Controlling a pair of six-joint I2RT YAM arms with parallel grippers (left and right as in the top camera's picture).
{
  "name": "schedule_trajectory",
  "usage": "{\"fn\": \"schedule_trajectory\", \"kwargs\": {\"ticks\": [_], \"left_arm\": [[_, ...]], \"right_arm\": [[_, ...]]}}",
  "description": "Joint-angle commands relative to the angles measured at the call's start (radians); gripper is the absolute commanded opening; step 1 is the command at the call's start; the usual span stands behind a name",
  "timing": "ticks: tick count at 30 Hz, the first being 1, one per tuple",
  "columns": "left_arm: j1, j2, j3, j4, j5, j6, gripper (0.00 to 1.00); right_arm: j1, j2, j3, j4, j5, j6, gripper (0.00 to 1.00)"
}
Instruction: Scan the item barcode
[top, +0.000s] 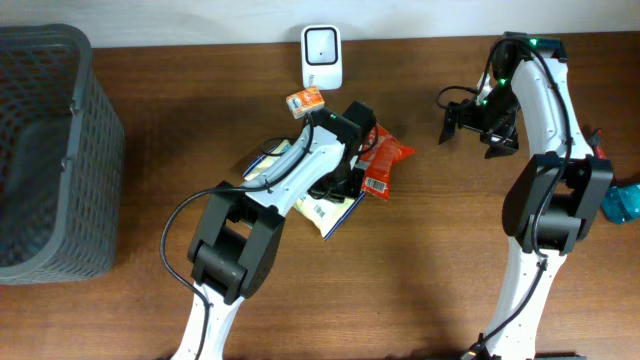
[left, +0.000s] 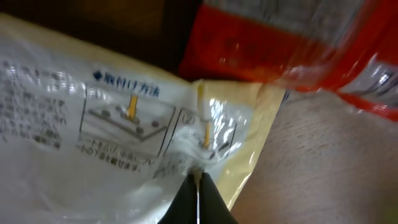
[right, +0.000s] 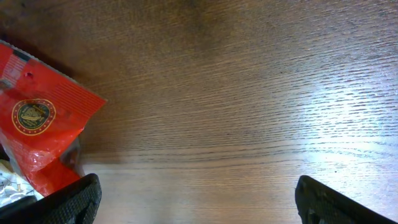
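Note:
My left gripper (left: 199, 177) is shut, its tips pinching the crinkled film of a white-and-yellow packet (left: 124, 124) printed with Japanese text and diagrams. Overhead, that packet (top: 335, 210) lies mid-table under the left gripper (top: 345, 172), and a red packet (top: 385, 160) overlaps its right side. The red packet (left: 292, 50) fills the upper right of the left wrist view. A white scanner (top: 322, 55) stands at the table's far edge. My right gripper (top: 470, 125) hovers open to the right of the red packet (right: 43, 124), nothing between its fingers (right: 74, 199).
A small orange box (top: 304, 99) lies just in front of the scanner. A dark mesh basket (top: 45, 150) stands at the left edge. A teal object (top: 622, 203) sits at the far right, behind the right arm.

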Motion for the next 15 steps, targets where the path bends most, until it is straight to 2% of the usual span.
{"fn": "schedule_trajectory", "kwargs": {"ticks": [1, 9, 15], "left_arm": [[0.005, 0.011, -0.007, 0.061, -0.013, -0.018, 0.00], [0.023, 0.011, -0.007, 0.272, -0.015, -0.020, 0.00], [0.017, 0.011, -0.007, 0.358, -0.002, -0.032, 0.00]], "right_arm": [[0.001, -0.028, 0.015, 0.000, -0.008, -0.007, 0.99], [0.001, -0.028, 0.015, 0.000, -0.008, -0.007, 0.98], [0.001, -0.028, 0.015, 0.000, -0.008, -0.008, 0.99]]}}
